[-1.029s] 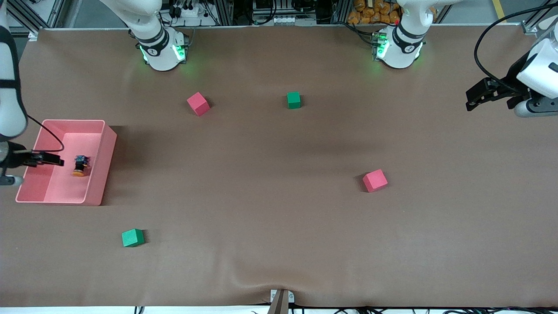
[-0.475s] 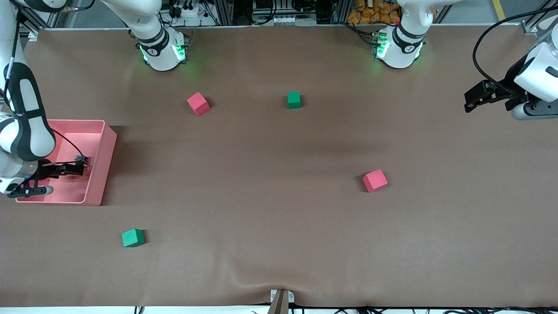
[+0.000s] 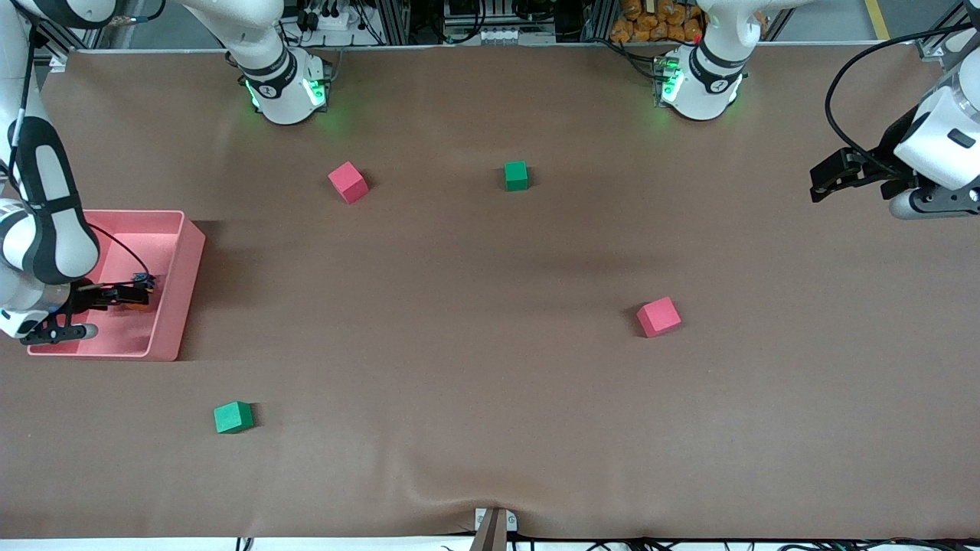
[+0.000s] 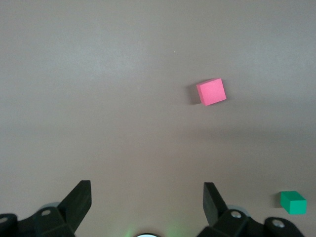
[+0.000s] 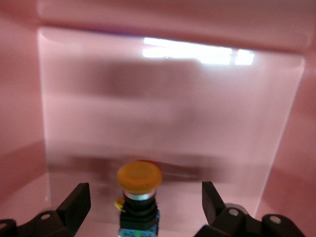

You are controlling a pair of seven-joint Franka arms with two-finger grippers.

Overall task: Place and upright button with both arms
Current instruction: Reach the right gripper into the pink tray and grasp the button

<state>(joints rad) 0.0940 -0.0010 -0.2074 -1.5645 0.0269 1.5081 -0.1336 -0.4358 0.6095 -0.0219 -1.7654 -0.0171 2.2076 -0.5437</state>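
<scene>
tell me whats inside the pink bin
The button lies in the pink bin, between the open fingers of the right tool. The arm covers part of the bin floor.

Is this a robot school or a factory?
Probably a robot lab. Two white arms stand bolted on a brown table with toy-like cubes, and metal frames with cables and power strips run along its edge.

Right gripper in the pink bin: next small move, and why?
Probably close the right gripper on the button. Its open fingers already flank the button, which lies in the pink bin. The left gripper waits open over the table's other end.
</scene>
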